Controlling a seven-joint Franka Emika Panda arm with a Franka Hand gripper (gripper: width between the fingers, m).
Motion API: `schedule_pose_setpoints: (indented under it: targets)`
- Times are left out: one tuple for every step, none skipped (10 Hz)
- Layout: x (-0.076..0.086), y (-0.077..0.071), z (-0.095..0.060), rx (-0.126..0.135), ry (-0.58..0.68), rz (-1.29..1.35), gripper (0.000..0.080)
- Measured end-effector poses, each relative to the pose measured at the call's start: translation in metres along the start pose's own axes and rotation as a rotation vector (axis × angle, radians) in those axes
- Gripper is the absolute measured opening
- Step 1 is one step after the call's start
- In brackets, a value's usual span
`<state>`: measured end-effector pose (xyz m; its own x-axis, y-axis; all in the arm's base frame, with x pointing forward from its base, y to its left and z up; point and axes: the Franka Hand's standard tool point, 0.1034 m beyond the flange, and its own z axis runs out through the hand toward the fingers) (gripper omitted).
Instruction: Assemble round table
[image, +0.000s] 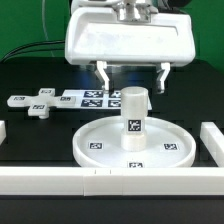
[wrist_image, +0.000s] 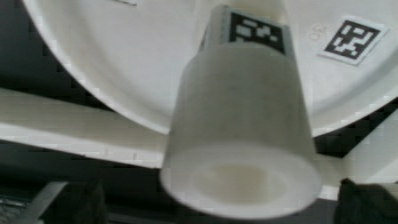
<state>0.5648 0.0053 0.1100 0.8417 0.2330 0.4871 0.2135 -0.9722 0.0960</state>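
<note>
The round disc lies flat on the black table near the front. The short thick cylinder stands upright on the disc's middle, with a tag on its side. My gripper hangs right above the cylinder's top. It is open and empty, its fingers spread wider than the cylinder and not touching it. In the wrist view the cylinder fills the middle, its hollow end nearest, with the disc behind. A dark, blurred finger shows beside it. The cross-shaped piece lies on the table at the exterior view's left.
The marker board lies flat behind the disc. White border blocks run along the front, the exterior view's right and its left. Some blocks show in the wrist view.
</note>
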Motion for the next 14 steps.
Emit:
schedule_pose_setpoints:
  targets:
    - [0.001, 0.001, 0.000, -0.001, 0.002, -0.001, 0.0649]
    - [0.000, -0.001, 0.002, 0.002, -0.003, -0.002, 0.0649]
    - [-0.001, -0.002, 0.002, 0.007, -0.014, -0.002, 0.0649]
    - [-0.002, -0.005, 0.003, 0.018, -0.034, -0.004, 0.0649]
    - [-0.002, -0.004, 0.003, 0.019, -0.038, -0.003, 0.0649]
    - [-0.005, -0.008, 0.007, 0.041, -0.085, -0.002, 0.0649]
    - [-0.005, -0.015, 0.009, 0.078, -0.164, -0.003, 0.0649]
    - [-0.001, -0.016, 0.011, 0.092, -0.191, -0.004, 0.0649]
    - [-0.004, -0.020, 0.012, 0.126, -0.269, -0.004, 0.0649]
    - [0.001, -0.020, 0.013, 0.141, -0.301, -0.003, 0.0649]
    - [0.000, -0.021, 0.013, 0.166, -0.358, -0.006, 0.0649]
    - [0.001, -0.020, 0.014, 0.185, -0.407, -0.005, 0.0649]
    - [0.002, -0.017, 0.016, 0.197, -0.441, -0.010, 0.0649]
    - [0.001, -0.013, 0.018, 0.184, -0.412, -0.012, 0.0649]
